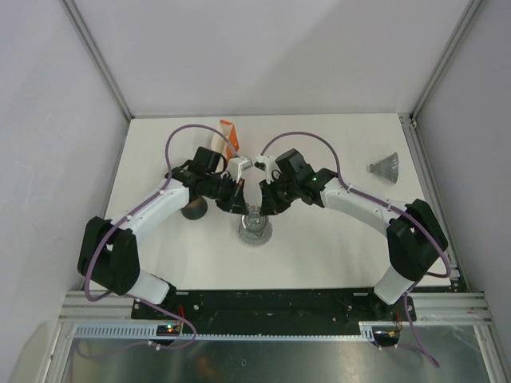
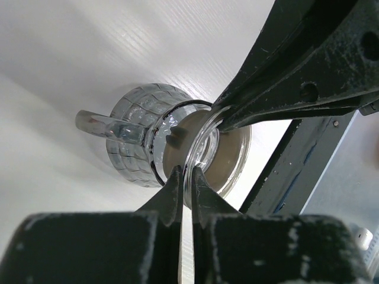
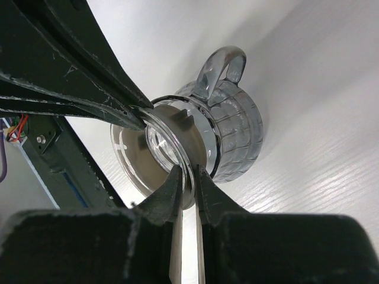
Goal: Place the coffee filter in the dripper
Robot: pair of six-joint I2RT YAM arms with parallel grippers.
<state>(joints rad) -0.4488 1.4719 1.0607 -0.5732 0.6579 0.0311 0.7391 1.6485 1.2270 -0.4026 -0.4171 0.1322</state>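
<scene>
The clear glass dripper (image 1: 255,226) with a ribbed body and a handle stands near the table's middle. Both wrist views show it, left (image 2: 139,148) and right (image 3: 234,130). My left gripper (image 1: 242,203) is shut on its thin glass rim, seen close in the left wrist view (image 2: 186,175). My right gripper (image 1: 267,203) is shut on the opposite side of the rim, seen in the right wrist view (image 3: 188,174). A grey cone-shaped filter (image 1: 385,167) lies on its side at the far right of the table, apart from both grippers.
An orange-and-white packet (image 1: 227,137) lies at the back behind the left gripper. A dark round object (image 1: 194,209) sits under the left arm. The black base rail (image 1: 263,302) runs along the near edge. Walls close in the left, right and back sides.
</scene>
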